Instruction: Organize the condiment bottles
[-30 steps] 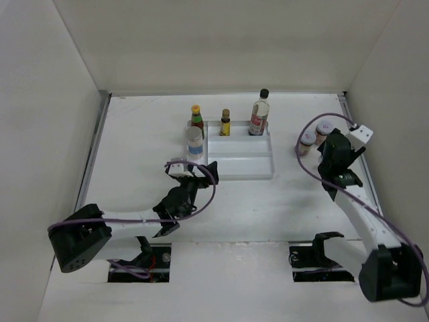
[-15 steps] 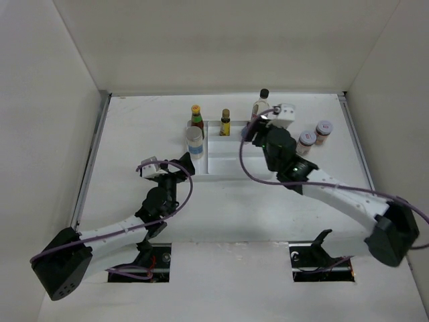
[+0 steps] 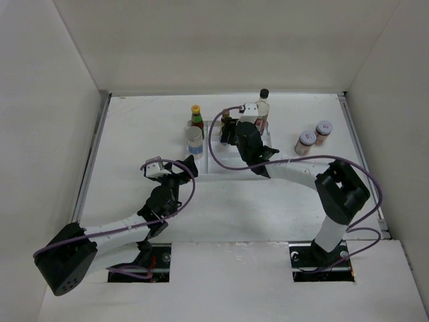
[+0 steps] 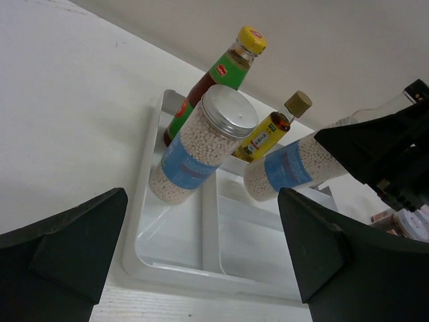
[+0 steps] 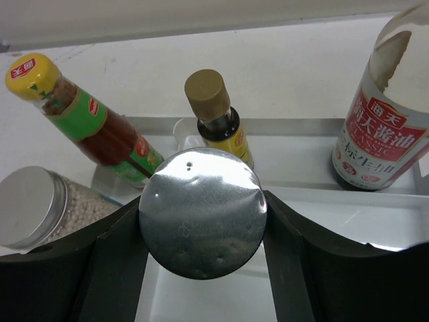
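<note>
My right gripper (image 5: 202, 225) is shut on a white shaker (image 5: 202, 211) with a silver lid and holds it tilted over the flat white tray (image 3: 248, 166). That shaker also shows in the left wrist view (image 4: 295, 168). The second white shaker (image 3: 194, 142) stands in the tray's left compartment. Behind it stand the yellow-capped red sauce bottle (image 3: 196, 115), the tiny brown bottle (image 5: 218, 114) and the tall clear black-capped bottle (image 3: 263, 102). Two pale-lidded jars (image 3: 305, 141) (image 3: 324, 129) stand on the table right of the tray. My left gripper (image 3: 184, 168) is open and empty, in front of the tray's left corner.
White walls close in the table on the left, back and right. The right arm (image 3: 301, 171) reaches in over the tray from the right. The tray's front compartments (image 4: 261, 235) hold nothing.
My right arm has swung left from beside the two jars to over the tray, with the shaker in its jaws. My left gripper has drawn back a little toward the near left.
</note>
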Controlling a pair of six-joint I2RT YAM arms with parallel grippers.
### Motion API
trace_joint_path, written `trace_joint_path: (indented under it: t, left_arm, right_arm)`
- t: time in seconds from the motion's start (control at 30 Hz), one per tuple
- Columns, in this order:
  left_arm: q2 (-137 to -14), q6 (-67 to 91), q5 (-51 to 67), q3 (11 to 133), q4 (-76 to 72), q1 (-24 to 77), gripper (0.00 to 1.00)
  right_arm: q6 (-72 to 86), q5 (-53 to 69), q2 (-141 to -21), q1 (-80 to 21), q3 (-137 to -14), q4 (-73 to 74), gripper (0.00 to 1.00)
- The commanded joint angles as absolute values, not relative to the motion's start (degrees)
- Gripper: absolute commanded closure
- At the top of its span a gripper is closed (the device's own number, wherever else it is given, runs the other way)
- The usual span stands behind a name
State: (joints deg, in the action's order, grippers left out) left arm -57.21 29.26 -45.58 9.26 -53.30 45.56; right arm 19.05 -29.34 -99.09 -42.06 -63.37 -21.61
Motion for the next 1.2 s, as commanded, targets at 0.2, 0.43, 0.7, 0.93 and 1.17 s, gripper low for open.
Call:
trace_joint_path:
  t: [0.2, 0.43, 0.7, 0.93, 1.17]
  left_arm:
    - [-59.6, 30.7, -43.6, 10.5, -55.0, 46.1, 0.01]
    - [-59.9, 31.2, -43.5, 10.5, -55.0, 45.9, 0.01]
    - [-59.7, 31.4, -43.5, 10.3, -55.0, 45.4, 0.02]
    - [-58.9, 31.6, -43.8, 10.1, -55.0, 45.8, 0.02]
    - [-59.1, 31.6, -43.9, 10.5, -55.0, 46.2, 0.02]
  right_arm:
    - [18.6, -32.7, -104.5, -42.1, -70.5, -30.7, 0.49]
    - [17.1, -34.4, -105.5, -42.5, -73.6, -22.9, 0.41]
    - [17.0, -34.7, -99.7, -43.6, -71.2, -21.1, 0.02]
    - [17.8, -35.3, -80.9, -39.4, -56.7, -21.8, 0.00]
    - [22.5, -37.7, -74.9, -18.4, -46.5, -11.3, 0.00]
